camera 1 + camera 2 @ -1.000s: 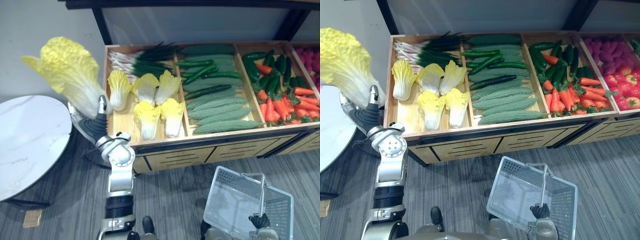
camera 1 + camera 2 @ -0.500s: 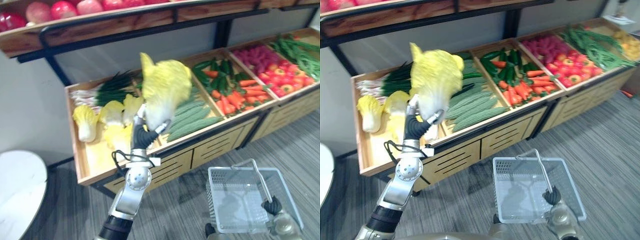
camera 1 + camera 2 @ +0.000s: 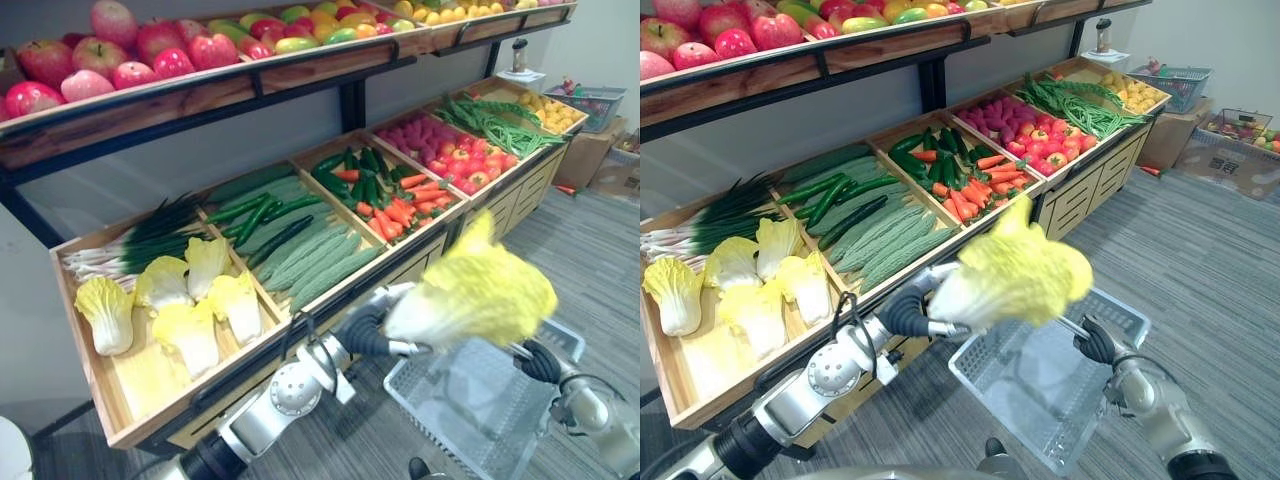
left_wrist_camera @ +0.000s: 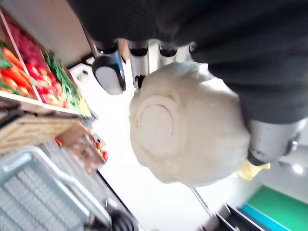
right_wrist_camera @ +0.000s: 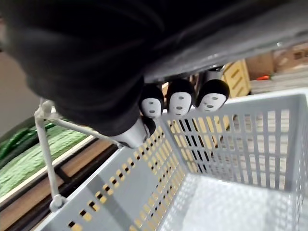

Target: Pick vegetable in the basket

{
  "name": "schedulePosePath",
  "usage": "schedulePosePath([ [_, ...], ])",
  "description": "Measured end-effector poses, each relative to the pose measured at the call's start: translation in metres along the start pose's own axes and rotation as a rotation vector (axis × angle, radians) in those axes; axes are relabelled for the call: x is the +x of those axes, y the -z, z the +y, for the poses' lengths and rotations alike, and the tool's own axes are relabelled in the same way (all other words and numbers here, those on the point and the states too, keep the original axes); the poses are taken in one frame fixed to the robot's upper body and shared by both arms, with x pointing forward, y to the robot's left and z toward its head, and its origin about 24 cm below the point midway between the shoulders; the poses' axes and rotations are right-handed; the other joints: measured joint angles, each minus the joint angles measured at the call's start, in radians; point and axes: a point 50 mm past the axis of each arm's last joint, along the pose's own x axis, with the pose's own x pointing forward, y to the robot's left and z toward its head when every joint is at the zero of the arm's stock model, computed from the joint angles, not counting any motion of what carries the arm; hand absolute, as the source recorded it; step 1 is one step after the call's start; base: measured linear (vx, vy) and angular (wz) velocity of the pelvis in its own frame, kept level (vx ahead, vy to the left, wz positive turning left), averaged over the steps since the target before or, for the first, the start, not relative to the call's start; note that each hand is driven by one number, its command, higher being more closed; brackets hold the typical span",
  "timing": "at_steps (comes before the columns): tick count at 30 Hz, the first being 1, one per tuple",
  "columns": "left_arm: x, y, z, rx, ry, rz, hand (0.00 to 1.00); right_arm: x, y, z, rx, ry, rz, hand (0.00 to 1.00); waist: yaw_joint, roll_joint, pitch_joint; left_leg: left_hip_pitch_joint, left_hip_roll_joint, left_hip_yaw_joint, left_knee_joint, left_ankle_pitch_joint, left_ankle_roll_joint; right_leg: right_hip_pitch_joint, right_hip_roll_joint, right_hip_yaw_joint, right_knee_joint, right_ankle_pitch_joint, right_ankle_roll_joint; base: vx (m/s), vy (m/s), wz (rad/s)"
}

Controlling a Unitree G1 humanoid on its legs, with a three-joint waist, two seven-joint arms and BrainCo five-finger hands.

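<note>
- Left hand (image 3: 902,312): fingers curled tight round the base of the napa cabbage (image 3: 1018,272), held leafy end rightward, by the basket's left rim.
- Grey basket (image 3: 1040,400): centre the cabbage over it, lower, then uncurl.
- Right hand (image 3: 1098,342): fingers wrapped round the handle (image 5: 56,202); hold it level.

Cabbage (image 3: 1015,275): held in left hand (image 3: 905,312), over basket (image 3: 1040,385). Basket: hung by its handle from right hand (image 3: 1098,340), before the produce stand (image 3: 940,262). Stand bins, left to right: loose cabbages (image 3: 740,290), cucumbers (image 3: 870,235), carrots (image 3: 965,195). Shelf (image 3: 870,50) above, behind: apples (image 3: 700,40).
</note>
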Motion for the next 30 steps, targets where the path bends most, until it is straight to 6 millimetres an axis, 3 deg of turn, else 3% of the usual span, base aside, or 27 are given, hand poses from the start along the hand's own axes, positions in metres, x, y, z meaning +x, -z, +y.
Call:
schedulePosePath([
  [5, -0.001, 0.008, -0.009, -0.068, 0.163, 0.025, 1.0, 0.008, -0.02, -0.004, -0.064, -0.07, -0.13, 1.0, -0.001, 0.006, -0.009, 0.021, 0.004, 0.038, 0.003, -0.013, -0.013, 0.0, 0.015, 0.027, 0.004, 0.003, -0.005, 0.03, 0.034, -0.18],
  [9, -0.007, 0.017, -0.021, -0.074, 0.265, 0.07, 1.0, 0.008, -0.02, -0.007, -0.081, -0.095, -0.139, 1.0, -0.004, 0.005, -0.008, 0.035, 0.004, 0.07, 0.003, -0.023, -0.021, -0.002, 0.024, 0.05, 0.003, 0.002, -0.006, 0.02, 0.025, -0.21],
  [11, -0.012, 0.026, -0.023, -0.074, 0.297, 0.117, 1.0, 0.01, -0.023, -0.007, -0.095, -0.106, -0.153, 1.0, -0.025, 0.005, -0.008, 0.037, 0.003, 0.08, 0.002, -0.026, -0.022, -0.004, 0.024, 0.054, 0.002, -0.002, -0.01, 0.02, 0.015, -0.09],
  [15, -0.018, 0.04, -0.026, -0.053, 0.331, 0.181, 1.0, 0.009, -0.023, -0.003, -0.113, -0.142, -0.155, 1.0, -0.033, 0.002, -0.005, 0.053, 0.004, 0.106, 0.002, -0.031, -0.029, -0.002, 0.033, 0.071, 0.002, -0.003, -0.012, 0.02, 0.011, -0.16],
  [17, -0.024, 0.049, -0.03, -0.015, 0.373, 0.224, 1.0, 0.009, -0.024, -0.003, -0.114, -0.156, -0.159, 1.0, -0.05, 0.001, -0.005, 0.054, 0.003, 0.107, 0.003, -0.032, -0.028, -0.003, 0.033, 0.072, 0.002, -0.005, -0.013, 0.01, 0.001, -0.03],
  [24, -0.037, 0.075, -0.034, 0.106, 0.458, 0.338, 1.0, 0.008, -0.04, -0.008, -0.104, -0.169, -0.233, 1.0, -0.062, 0.001, 0.007, 0.067, 0.003, 0.133, 0.003, -0.041, -0.039, -0.004, 0.043, 0.09, 0.004, -0.011, -0.015, 0.01, -0.016, -0.09],
  [30, -0.033, 0.089, -0.044, 0.213, 0.544, 0.374, 1.0, 0.007, -0.06, -0.009, -0.045, -0.178, -0.332, 1.0, -0.084, 0.0, 0.011, 0.071, 0.002, 0.143, 0.003, -0.043, -0.039, -0.006, 0.047, 0.099, 0.005, -0.015, -0.014, 0.01, -0.01, -0.04],
])
